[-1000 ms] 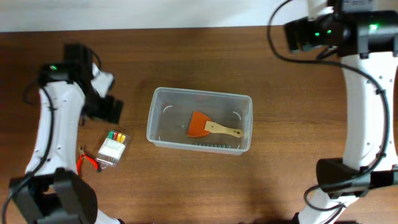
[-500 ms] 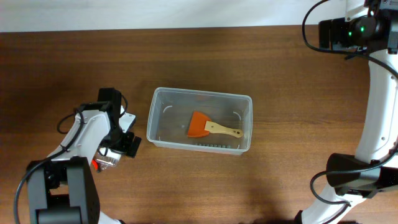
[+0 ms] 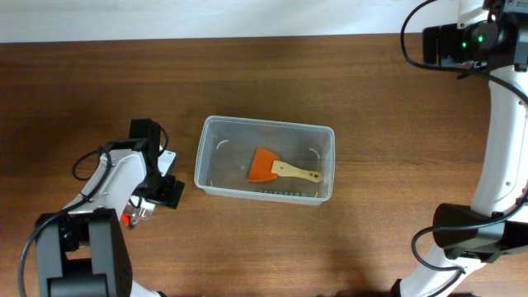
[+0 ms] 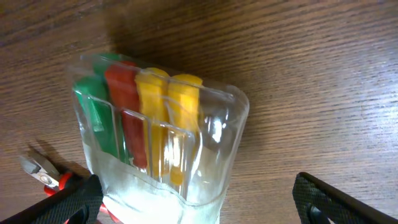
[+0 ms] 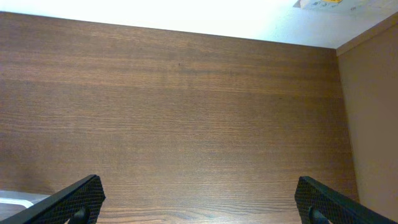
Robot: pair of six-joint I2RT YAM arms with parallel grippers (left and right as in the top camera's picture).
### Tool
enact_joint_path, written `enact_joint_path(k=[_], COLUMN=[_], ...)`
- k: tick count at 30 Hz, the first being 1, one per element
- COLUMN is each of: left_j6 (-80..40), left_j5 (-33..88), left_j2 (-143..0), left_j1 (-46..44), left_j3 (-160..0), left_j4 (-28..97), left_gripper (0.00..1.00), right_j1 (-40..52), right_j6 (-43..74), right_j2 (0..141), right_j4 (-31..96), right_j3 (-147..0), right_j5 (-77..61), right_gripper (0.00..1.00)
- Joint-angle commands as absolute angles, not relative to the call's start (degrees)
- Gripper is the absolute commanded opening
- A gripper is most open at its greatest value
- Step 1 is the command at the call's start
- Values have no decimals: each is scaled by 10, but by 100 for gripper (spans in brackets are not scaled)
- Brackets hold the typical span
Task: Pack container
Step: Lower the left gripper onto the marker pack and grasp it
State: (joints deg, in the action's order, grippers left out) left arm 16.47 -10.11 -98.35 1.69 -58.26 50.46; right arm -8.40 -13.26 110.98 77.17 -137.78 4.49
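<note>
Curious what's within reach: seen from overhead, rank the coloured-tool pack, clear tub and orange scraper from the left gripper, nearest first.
1. coloured-tool pack, directly beneath the left gripper
2. container, to its right
3. orange scraper, inside the container

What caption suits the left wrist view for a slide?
Open left gripper poised over a clear plastic case of green, red and yellow items on a wooden table.

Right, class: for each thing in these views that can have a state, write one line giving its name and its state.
container: open, no lid, holds the scraper.
scraper: lying flat in the container.
clear case: on the table, outside the container.
pliers: on the table beside the clear case.
left gripper: open, straddling the clear case.
right gripper: open, empty.
</note>
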Motion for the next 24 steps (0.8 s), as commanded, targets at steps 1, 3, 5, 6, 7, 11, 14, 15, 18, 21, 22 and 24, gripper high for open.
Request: enact_joint_path(k=[1,3,5,6,7,11,14,15,18,21,22,24], left_j6=[144,142,142,142,142,142,142,142,142,141,140,138], left_j5=[-69,-74,-74,-74,-74,-83,-96,-100,-103,-103,-103,-103], left_j2=[-996,-996,-996,-996,-996,-996,-996,-996,-996,-996,-996,-996], left_j1=[17,17,17,17,17,17,17,20,36,60,68,78], left_j3=[-568,-569,-570,-570,-571,-585,-599,-601,-602,-602,-601,-602], left_j4=[495,491,488,487,486,486,482,479,467,459,458,458], left_gripper=[99,99,99,99,99,99,99,99,99,99,99,99], right_j1=[-88,-88,-88,-88,-88,-88,-88,-88,-88,-88,-88,-88], right_j6=[-123,-123,-123,-123,-123,-123,-123,-123,-123,-123,-123,-123], right_j2=[1117,1118,1119,1119,1119,1119,1119,1119,1119,1119,1119,1119], right_j4=[770,771,771,771,771,772,774,775,781,786,787,787], right_j3=[-1378,-1378,-1378,-1378,-1378,-1378,-1378,-1378,-1378,-1378,-1378,-1378], right_j5=[41,41,41,41,41,41,41,41,41,41,41,41], right_gripper=[99,99,99,99,99,99,99,99,99,98,99,99])
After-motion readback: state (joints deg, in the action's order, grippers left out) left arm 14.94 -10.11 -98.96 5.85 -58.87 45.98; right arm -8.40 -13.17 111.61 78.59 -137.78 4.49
